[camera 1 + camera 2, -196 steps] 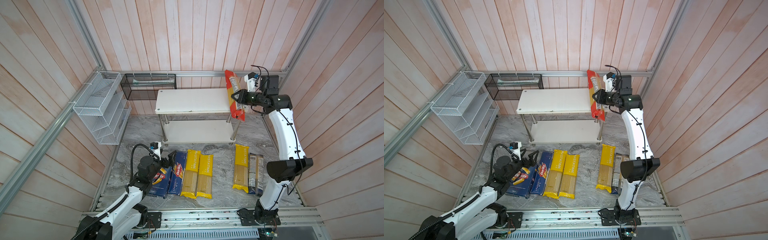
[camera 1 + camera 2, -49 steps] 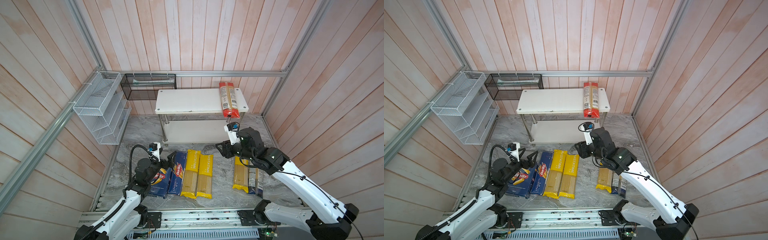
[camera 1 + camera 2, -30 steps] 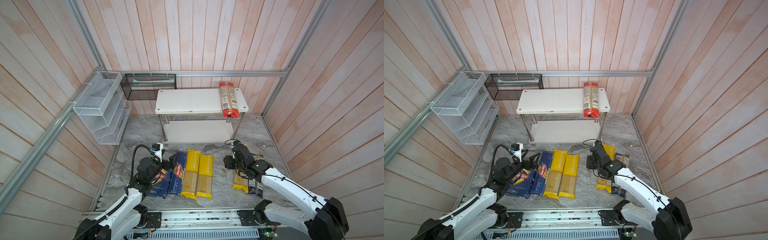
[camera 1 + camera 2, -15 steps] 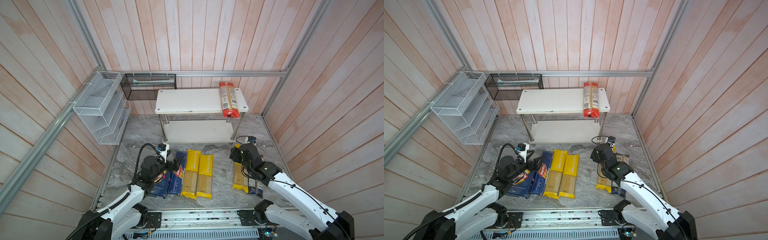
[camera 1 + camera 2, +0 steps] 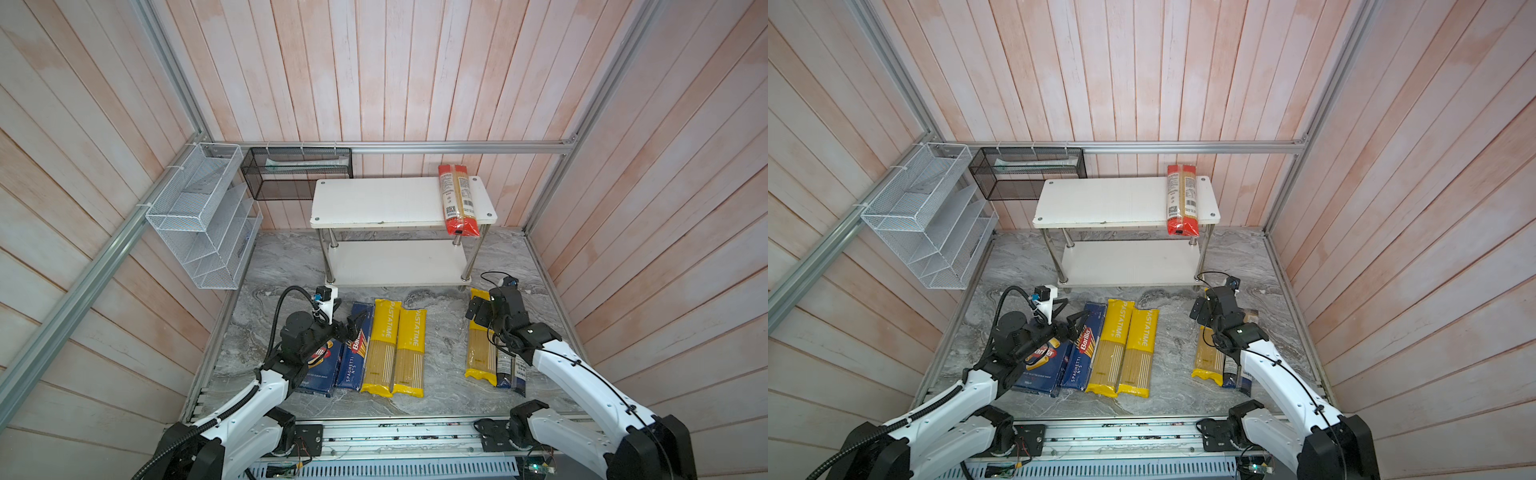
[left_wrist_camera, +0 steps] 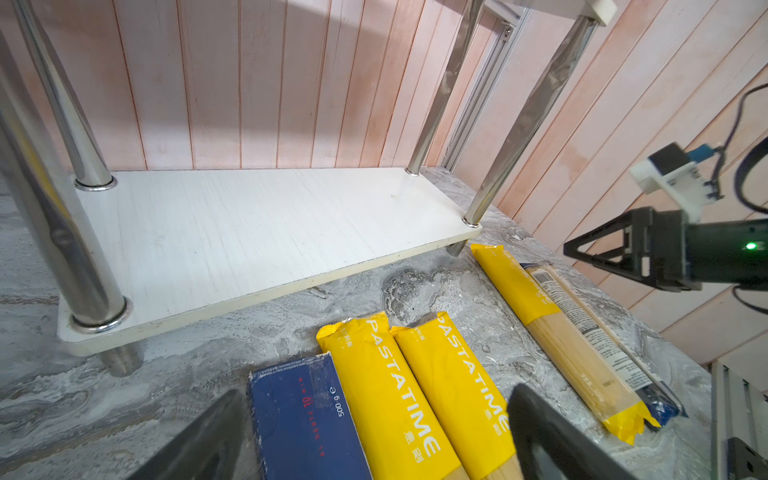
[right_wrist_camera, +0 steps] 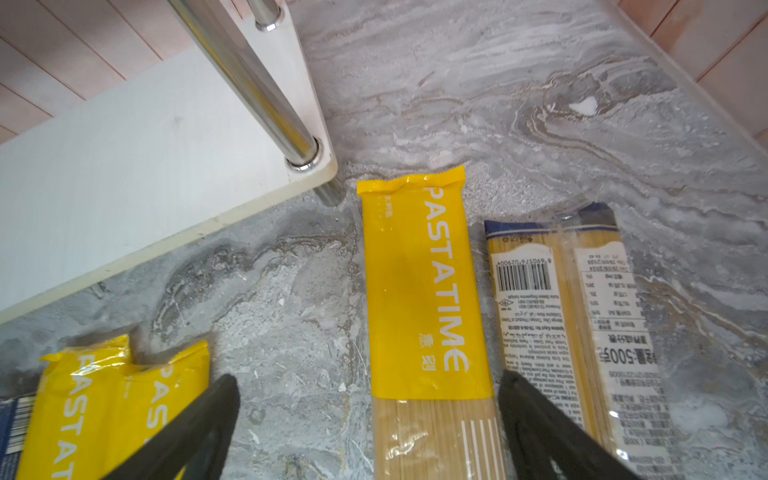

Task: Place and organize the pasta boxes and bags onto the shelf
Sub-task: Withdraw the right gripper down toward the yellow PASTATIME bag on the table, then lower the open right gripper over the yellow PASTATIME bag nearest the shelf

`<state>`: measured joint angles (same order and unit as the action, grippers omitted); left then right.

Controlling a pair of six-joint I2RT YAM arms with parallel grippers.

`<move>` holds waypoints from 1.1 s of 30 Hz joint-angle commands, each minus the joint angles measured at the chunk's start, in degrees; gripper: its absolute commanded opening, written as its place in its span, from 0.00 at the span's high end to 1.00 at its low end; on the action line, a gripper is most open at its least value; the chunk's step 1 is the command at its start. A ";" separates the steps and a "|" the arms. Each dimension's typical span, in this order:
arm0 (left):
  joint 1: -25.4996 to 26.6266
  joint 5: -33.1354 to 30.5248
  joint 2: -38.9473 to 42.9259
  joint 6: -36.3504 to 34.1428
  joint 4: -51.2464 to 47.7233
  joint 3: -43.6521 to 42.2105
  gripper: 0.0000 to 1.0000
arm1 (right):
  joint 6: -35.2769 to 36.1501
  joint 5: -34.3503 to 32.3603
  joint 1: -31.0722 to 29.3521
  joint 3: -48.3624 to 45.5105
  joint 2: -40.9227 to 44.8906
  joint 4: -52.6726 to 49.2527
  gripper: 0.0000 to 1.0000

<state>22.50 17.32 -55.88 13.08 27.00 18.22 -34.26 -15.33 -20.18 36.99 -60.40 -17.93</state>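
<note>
Grey marbled counter (image 5: pixel 291 266) carries nearly all the pasta, laid out in front of the shelf (image 5: pixel 374 199). Only the red-ended bag (image 5: pixel 457 203) lies on the shelf, at the right end of its top board, with one tip overhanging the front edge. The right claw (image 7: pixel 365 378) is released, its fingers spread wide on either side of the lone yellow bag (image 7: pixel 419 291) and grasping nothing. The dark-blue-ended bag (image 7: pixel 573 311) lies just beside that bag, on the side away from the shelf leg. On the left of both top views, the left claw (image 5: pixel 357 320) is also released and empty, above the far end of the narrow box (image 5: pixel 353 357). The wide box (image 5: pixel 320 370) sits partly under that arm. The pair of yellow bags (image 5: pixel 397 347) lies side by side against the narrow box.
</note>
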 commanded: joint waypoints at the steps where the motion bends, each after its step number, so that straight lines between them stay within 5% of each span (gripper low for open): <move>1: 0.30 -1.42 0.67 -1.36 1.00 -0.53 0.00 | 0.25 3.36 0.20 -1.18 -1.49 3.33 0.02; 11: 0.25 -1.36 0.10 -1.61 0.17 0.13 0.00 | 0.99 -1.89 0.40 -0.45 -1.89 1.33 0.02; 33: 0.27 -2.04 0.21 -1.40 1.66 -0.90 0.00 | 0.86 1.25 5.42 -4.88 -9.97 8.46 0.02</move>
<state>22.57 14.72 -56.27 12.01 27.00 18.20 -33.58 -14.02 -15.31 32.53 -69.19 -11.05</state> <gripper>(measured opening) 0.998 0.983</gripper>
